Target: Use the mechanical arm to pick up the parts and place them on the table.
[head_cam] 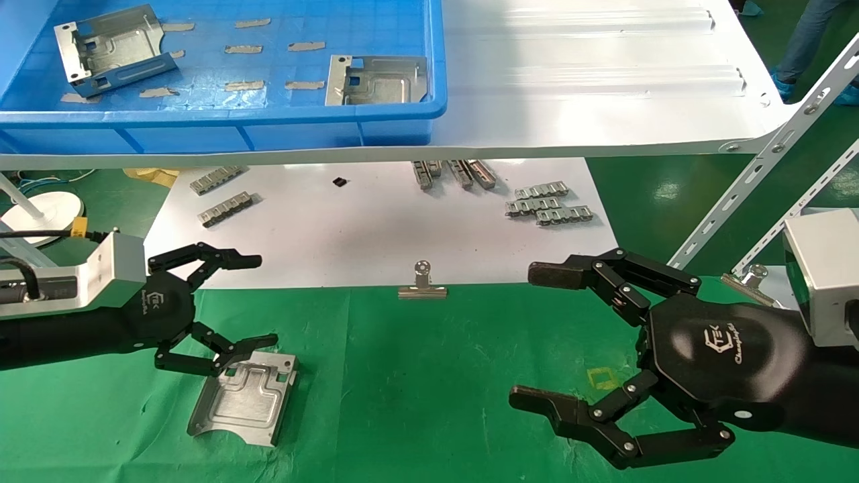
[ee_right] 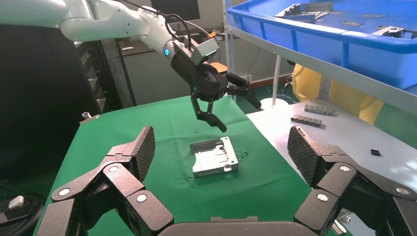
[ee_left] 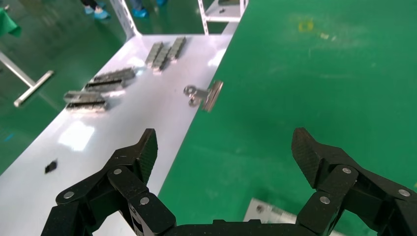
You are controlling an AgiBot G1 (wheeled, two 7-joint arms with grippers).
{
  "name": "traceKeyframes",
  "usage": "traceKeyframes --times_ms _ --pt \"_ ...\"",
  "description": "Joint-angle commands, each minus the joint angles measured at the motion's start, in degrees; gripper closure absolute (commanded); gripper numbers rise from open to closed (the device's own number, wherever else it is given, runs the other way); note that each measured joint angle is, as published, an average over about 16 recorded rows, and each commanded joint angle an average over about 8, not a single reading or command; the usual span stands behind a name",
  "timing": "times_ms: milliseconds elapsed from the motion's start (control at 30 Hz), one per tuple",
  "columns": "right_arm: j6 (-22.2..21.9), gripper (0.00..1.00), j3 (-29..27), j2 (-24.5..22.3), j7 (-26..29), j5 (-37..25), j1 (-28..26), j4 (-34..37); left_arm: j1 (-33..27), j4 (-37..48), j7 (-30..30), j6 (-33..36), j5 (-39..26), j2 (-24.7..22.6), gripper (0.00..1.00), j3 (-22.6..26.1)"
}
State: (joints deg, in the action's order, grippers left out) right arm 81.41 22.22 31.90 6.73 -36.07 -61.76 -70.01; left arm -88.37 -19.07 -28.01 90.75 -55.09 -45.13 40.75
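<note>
Left claw (head_cam: 258,302) spread wide, empty, just above far edge of stamped metal part (head_cam: 245,397) lying flat on green worktop (head_cam: 416,402). White "TEK" logo on palm. Two more parts (head_cam: 111,48) in blue bin (head_cam: 402,117). Right claw (head_cam: 530,339) wide, empty, "TEK Champright"-like script.

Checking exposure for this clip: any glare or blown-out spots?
Head view: strong glare across the white shelf, washing out its ridges. Left wrist view: bright reflection on the white sheet. Right wrist view: evenly lit; the part reads clearly on the green table.
</note>
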Motion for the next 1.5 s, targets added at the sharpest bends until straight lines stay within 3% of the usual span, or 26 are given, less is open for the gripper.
traceKeyframes --times_ms 33,1500 --pt "0.0 0.00 0.0 0.0 0.0 0.0 0.0 0.0 1.1 -2.2 1.6 -0.2 0.5 0.4 0.00 -1.0" --pt "0.0 0.00 0.0 0.0 0.0 0.0 0.0 0.0 24.9 -50.6 36.0 -4.7 12.3 9.4 0.00 -23.0"
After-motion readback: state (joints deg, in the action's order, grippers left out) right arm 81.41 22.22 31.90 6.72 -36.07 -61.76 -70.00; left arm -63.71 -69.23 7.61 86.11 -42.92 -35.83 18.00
